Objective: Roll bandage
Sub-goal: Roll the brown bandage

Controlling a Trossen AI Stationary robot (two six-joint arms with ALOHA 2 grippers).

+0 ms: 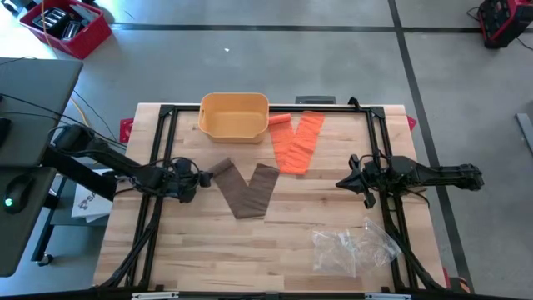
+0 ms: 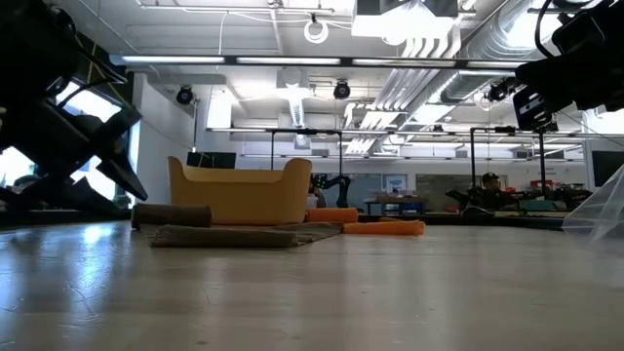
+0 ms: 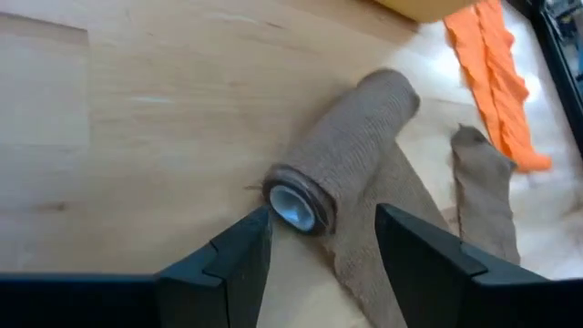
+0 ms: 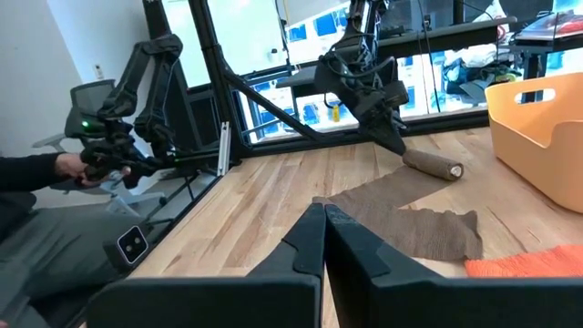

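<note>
Left gripper [image 3: 321, 244] hovers low over the table with its fingers [image 3: 239, 260] spread apart, empty, the open end of the brown roll [image 3: 342, 150] lying just ahead between them. That roll is the started end of the brown bandage [image 1: 246, 190], which sits near the table's middle: the rolled part lies at its left tip, and the loose strip runs from it in a V, down to a fold and back up to a free end. The gripper seems set there, in line with the roll's axis, so it can close on the roll's end and turn it along the strip; most of the strip is not yet wound, so the job looks to be early. Right gripper [image 4: 323, 239] waits well off to the right with its fingers pressed together on nothing, pointing toward the bandage. Past the V's free end lies an orange bandage [image 1: 298, 142], spread out with its own rolled tip by the yellow bin [image 1: 234, 116] at the far edge. Crumpled clear plastic [image 1: 353, 247] lies at the near right. Nothing blocks the roll's path, though the fold in the strip may make winding skew.
</note>
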